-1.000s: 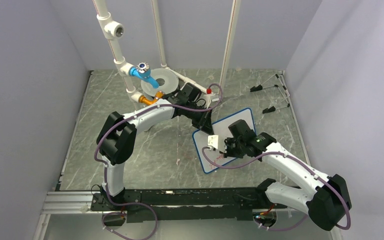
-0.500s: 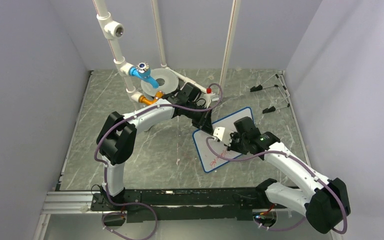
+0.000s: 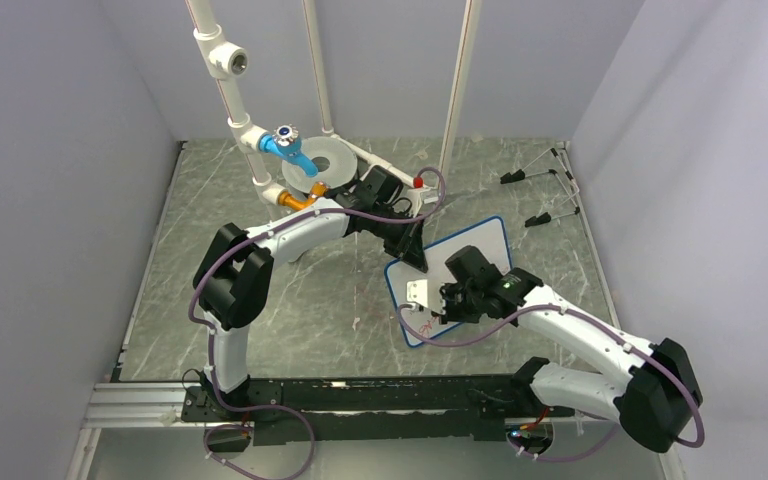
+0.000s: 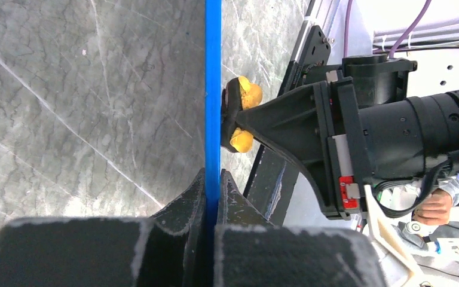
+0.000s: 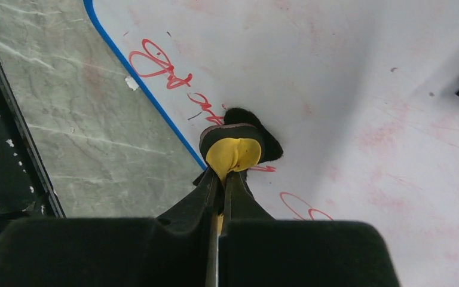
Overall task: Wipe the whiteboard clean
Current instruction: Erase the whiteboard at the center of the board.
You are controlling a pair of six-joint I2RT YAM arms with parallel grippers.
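My left gripper (image 4: 212, 179) is pinched shut on the blue rim of the whiteboard (image 3: 482, 240), gripping its far left corner. My right gripper (image 5: 221, 179) is closed narrow on a small eraser (image 5: 233, 150). The grey marbled surface (image 3: 290, 300) carries the whiteboard right of centre, between my two arms and set at a slant to the surface's edges. In the left wrist view I see the board edge-on as a thin blue line. The eraser is yellow with a black pad, and that pad presses on the white face close to the near left rim. Red handwriting (image 5: 155, 63) runs along that rim on both sides of the pad, and faint pink smears mark the rest of the face.
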